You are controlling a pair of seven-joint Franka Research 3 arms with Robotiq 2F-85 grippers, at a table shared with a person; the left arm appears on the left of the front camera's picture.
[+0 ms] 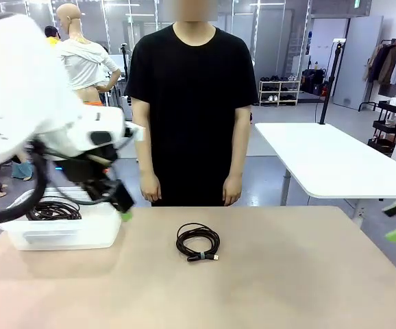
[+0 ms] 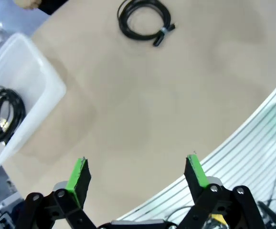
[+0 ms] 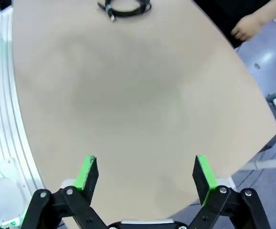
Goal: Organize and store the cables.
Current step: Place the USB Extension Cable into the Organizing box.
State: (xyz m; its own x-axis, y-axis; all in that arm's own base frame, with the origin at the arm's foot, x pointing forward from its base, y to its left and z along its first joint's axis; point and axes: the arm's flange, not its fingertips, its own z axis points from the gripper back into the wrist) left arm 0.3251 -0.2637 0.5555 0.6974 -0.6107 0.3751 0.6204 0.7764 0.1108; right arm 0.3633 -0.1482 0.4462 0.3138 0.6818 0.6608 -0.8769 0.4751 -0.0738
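One coiled cable (image 1: pixel 198 242) mid-table, another (image 1: pixel 53 210) inside the bin (image 1: pixel 81 233).

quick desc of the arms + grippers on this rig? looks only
White glossy arm casings; a thick black hose loops off the left arm. Left gripper and right gripper match: black linkage fingers with silver pivot pins and bright green pads.
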